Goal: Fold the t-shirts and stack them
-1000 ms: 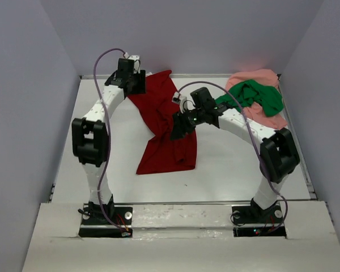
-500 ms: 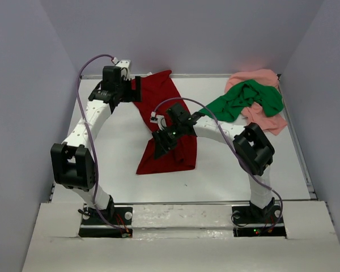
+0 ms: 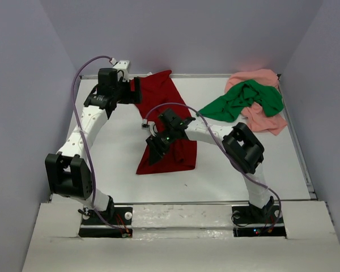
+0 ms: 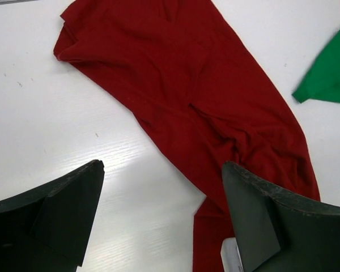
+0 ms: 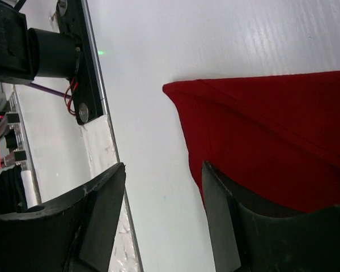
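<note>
The dark red t-shirt (image 3: pixel 164 107) lies stretched in a long crumpled strip from the far edge to the table's middle, also seen in the left wrist view (image 4: pixel 181 85) and the right wrist view (image 5: pixel 272 130). My left gripper (image 3: pixel 134 90) hovers open beside its far left corner, its jaws (image 4: pixel 163 170) wide with nothing between them. My right gripper (image 3: pixel 153 152) is open at the shirt's near left hem (image 5: pixel 164 167), one finger (image 5: pixel 226 226) over the cloth edge and bare table in the gap. The green t-shirt (image 3: pixel 243 99) lies on the salmon pink t-shirt (image 3: pixel 266 120) at the far right.
The white table (image 3: pixel 107 153) is boxed by grey walls with a raised rim. The green shirt's tip (image 4: pixel 328 73) reaches toward the red shirt. The left arm's base plate (image 5: pixel 79 62) and purple cable (image 3: pixel 82 141) sit at the near edge.
My left jaws have opened wide and risen higher. The right arm has swept down-left along the shirt to its near hem. The green shirt has stayed in place.
</note>
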